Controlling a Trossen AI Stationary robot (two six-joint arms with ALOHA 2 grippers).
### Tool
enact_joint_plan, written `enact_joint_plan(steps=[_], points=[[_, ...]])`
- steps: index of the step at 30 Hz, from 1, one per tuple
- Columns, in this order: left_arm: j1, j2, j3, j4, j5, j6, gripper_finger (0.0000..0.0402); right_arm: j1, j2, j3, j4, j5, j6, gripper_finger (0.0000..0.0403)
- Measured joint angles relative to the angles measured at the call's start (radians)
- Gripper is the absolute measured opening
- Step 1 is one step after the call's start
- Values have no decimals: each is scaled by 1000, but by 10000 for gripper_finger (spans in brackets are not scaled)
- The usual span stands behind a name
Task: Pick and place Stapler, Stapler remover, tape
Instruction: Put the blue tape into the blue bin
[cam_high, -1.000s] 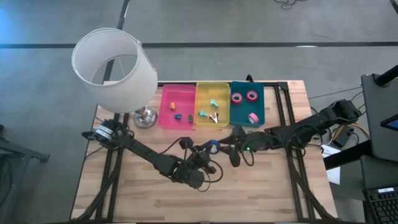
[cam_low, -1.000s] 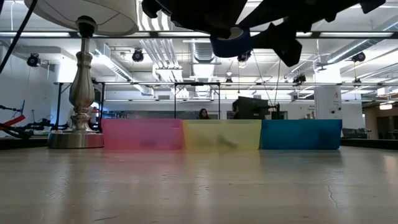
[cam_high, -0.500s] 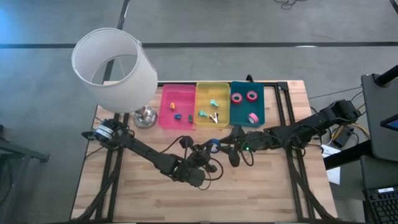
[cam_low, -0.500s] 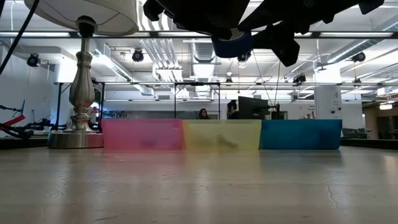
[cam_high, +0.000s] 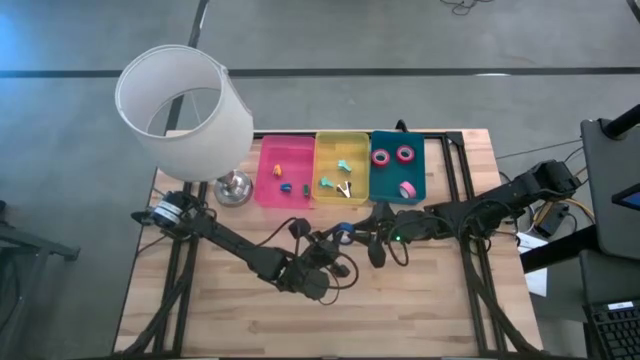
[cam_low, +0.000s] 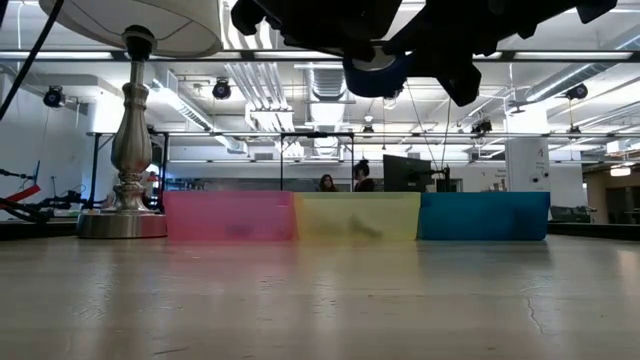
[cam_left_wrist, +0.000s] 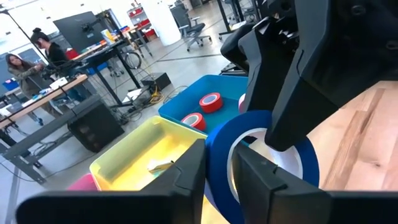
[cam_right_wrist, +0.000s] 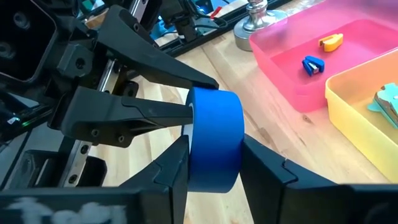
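1. High view looks straight down on the whole table.
2. Low view sits at tabletop height, facing level across to the three bins and the room.
3. Each wrist view is tight on the blue tape roll, which both share from opposite sides.
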Motion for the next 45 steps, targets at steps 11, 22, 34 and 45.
enact_joint_plan(steps=[11, 22, 34, 45], points=[[1, 0, 0, -1, 22, -1, 92, -3, 0, 0, -16, -1, -15, 116], [5, -2, 1, -37, 76, -52, 135, -8, 1, 0, -44, 8, -14, 115], [3, -2, 1, -51, 85, -92, 168, -89, -47, 0, -114, 19, -19, 112], [5, -2, -13, -95, 242, -221, 168, -242, -144, 0, -306, 115, -83, 113]])
